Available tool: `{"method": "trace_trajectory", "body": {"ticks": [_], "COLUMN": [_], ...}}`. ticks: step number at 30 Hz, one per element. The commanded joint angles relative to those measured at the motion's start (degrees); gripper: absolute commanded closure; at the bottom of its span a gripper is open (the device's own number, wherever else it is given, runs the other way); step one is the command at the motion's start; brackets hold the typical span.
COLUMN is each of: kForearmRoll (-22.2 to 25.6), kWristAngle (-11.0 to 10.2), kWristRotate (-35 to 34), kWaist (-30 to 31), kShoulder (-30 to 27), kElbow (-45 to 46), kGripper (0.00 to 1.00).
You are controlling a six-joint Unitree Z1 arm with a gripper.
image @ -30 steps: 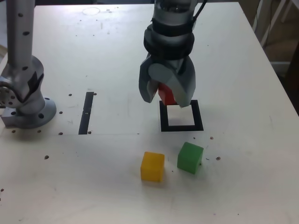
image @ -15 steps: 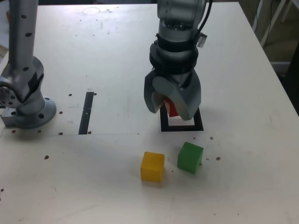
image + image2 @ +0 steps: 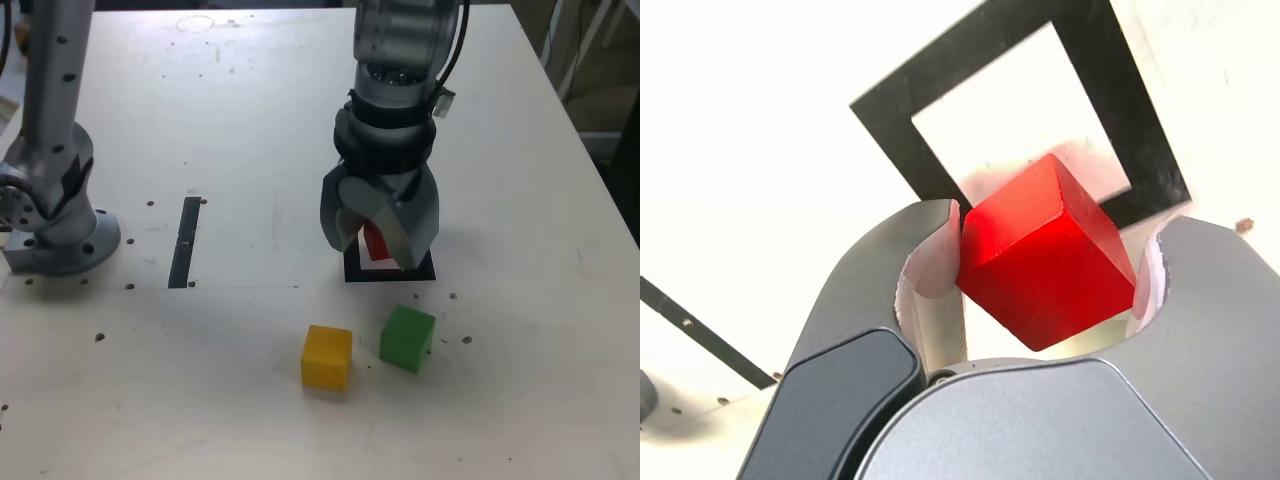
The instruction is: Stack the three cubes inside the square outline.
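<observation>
My gripper (image 3: pixel 378 243) is shut on the red cube (image 3: pixel 375 240), which sits tilted between the grey fingers (image 3: pixel 930 270) in the wrist view, where the red cube (image 3: pixel 1045 250) fills the middle. It hangs low over the square outline (image 3: pixel 425 270) of black tape, most of which the gripper hides in the exterior view; the wrist view shows the square outline (image 3: pixel 900 115) and its pale centre just beyond the cube. The yellow cube (image 3: pixel 327 356) and green cube (image 3: pixel 407 338) rest on the table nearer the camera, apart from each other.
A narrow black strip (image 3: pixel 185 240) lies on the white table (image 3: pixel 520 200) to the exterior view's left of the outline. The arm's grey base (image 3: pixel 55 215) stands at the far left. The table's right edge (image 3: pixel 590 160) drops off near chair legs.
The gripper with the red cube has moved toward the camera and down, from behind the outline's far edge to directly over it. The yellow and green cubes have stayed put.
</observation>
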State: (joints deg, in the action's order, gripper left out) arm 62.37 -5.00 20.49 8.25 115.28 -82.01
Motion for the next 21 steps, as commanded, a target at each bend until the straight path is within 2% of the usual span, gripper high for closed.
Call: {"method": "trace_trajectory", "body": {"ticks": [1,5,10,21], "kForearmRoll": [0.02,-0.08,-0.24,-0.27], "kWristAngle": [-0.47,-1.02,-0.60,-0.38], "kWristRotate": [0.49,0.93,1.16,2.51], "kWaist": [-0.54,-1.05,-1.13,-1.31], "kShoulder": [0.71,1.35,1.54,2.12], "kElbow": [-0.16,-0.22,-0.29,-0.02], "kGripper": [0.40,0.39,0.39,0.25]}}
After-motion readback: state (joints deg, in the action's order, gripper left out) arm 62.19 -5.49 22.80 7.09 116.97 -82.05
